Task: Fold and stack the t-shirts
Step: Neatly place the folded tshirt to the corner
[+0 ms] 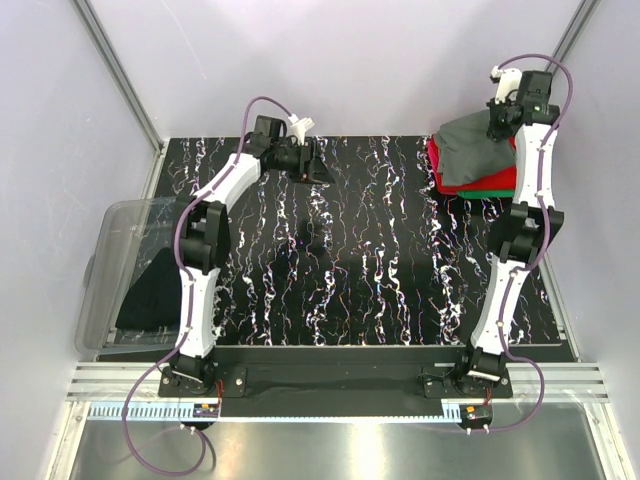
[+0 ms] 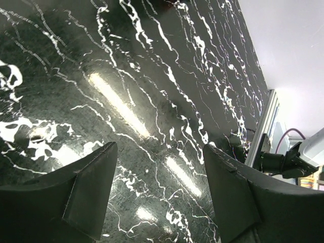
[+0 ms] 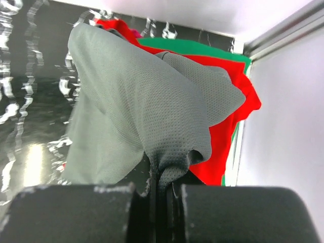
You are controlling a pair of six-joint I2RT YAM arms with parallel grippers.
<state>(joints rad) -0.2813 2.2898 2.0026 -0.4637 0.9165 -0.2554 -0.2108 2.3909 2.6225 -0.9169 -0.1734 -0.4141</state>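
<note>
- Two pincers, two different states: my right pincer [image 3: 162,195] is clenched on a small bunched gather of the dark grey t-shirt [image 3: 131,101]. My left pincer [image 2: 159,187] hangs released and empty over the marbled table [image 2: 126,101].
- The grey shirt is lifted at the far right corner. Its lower part drapes onto the red t-shirt [image 3: 228,136], which lies on the green t-shirt [image 3: 202,48].
- I judge the step to be laying the grey shirt onto that stack.
- To do it well, I should carry the pinched edge low and across so the cloth unrolls flat, with its edges square to the red one beneath.
- I should let go only once the cloth rests on the stack; dropped from height, it would likely land as a lump.
- My hold is a narrow gather, so a quick pull could slip it or drag the red shirt askew. Slow travel seems wise.
- At the table's left side sits a clear plastic tub [image 1: 110,250] holding black cloth [image 1: 150,295], probably more t-shirts. I cannot tell how many.
</note>
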